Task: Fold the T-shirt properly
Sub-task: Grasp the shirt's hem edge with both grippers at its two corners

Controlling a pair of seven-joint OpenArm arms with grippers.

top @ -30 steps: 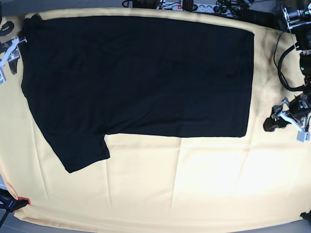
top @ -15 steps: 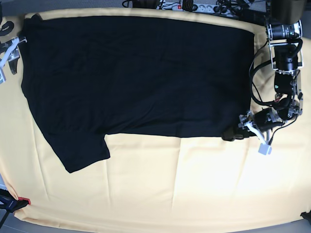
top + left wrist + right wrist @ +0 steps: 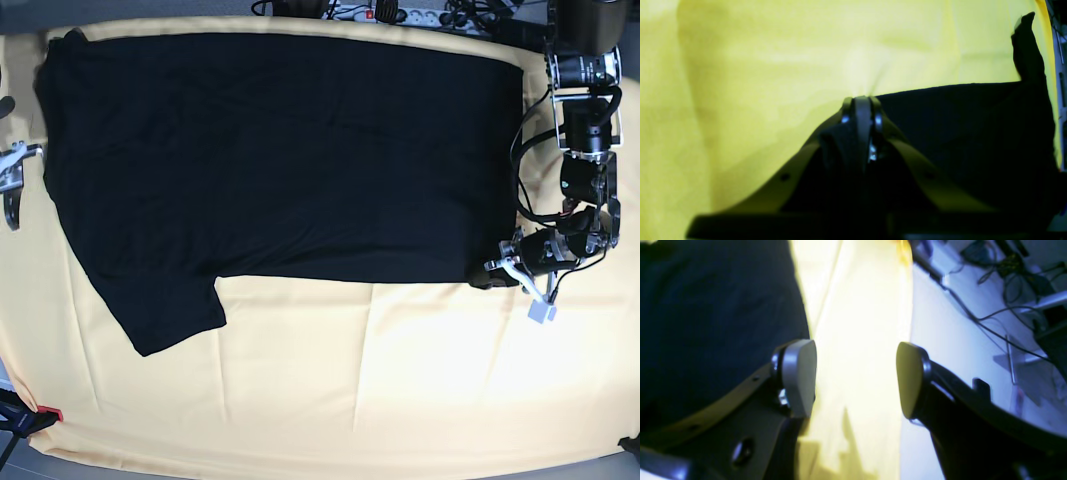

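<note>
1. Base view: my left end effector (image 3: 497, 275) has come in from the bench edge to the T-shirt's (image 3: 290, 150) near hem corner within the last second, and its jaws have just snapped closed there.
2. Left wrist view confirms it: jaws pressed together at the black hem edge (image 3: 940, 87), with the yellow cloth (image 3: 773, 66) puckering toward the tips. I judge a pinch of hem is caught, though the fabric between the pads is too dark to confirm.
3. Meaning: the grasp for the first fold looks made on this side; the lift has not begun.
4. Right end effector (image 3: 856, 380) hangs with its jaws apart and empty, just beside the shirt's collar-end edge. It has shifted slightly along that edge.
5. Shirt lies flat, plain side up, on the yellow cloth. Long axis runs across the base view, hem toward the left arm, one sleeve (image 3: 165, 310) splayed toward the near edge.
</note>
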